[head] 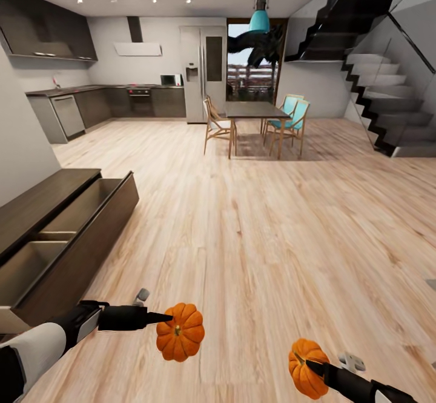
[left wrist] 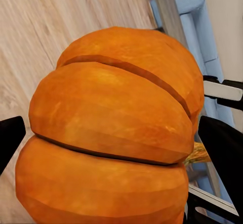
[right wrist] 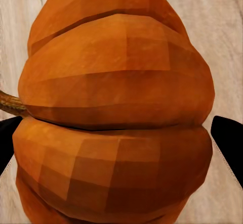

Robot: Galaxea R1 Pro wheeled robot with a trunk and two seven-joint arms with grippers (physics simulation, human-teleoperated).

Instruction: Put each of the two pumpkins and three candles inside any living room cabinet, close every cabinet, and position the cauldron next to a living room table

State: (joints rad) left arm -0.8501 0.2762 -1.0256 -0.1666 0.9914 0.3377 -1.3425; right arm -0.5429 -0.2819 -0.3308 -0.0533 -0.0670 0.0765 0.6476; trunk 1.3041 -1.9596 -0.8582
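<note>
Each of my hands holds one of the two bright-orange ribbed pumpkins above the wood floor. My left gripper (head: 171,320) is shut on the left pumpkin (head: 181,337), and its dark fingers (left wrist: 223,148) press on both sides of that pumpkin (left wrist: 116,113). My right gripper (head: 307,365) is shut on the right pumpkin (head: 303,376), whose brownish stem sticks out sideways in the right wrist view past that pumpkin (right wrist: 116,113). To my left stands the long dark-brown cabinet (head: 85,246) with its drawers pulled open, showing pale beige insides. Candles and cauldron are out of view.
Wide wood floor stretches ahead. A dark dining table (head: 254,109) with chairs stands far back in the middle, kitchen counters (head: 97,103) at the back left, and a staircase (head: 381,100) at the right. A white wall (head: 18,142) rises behind the cabinet.
</note>
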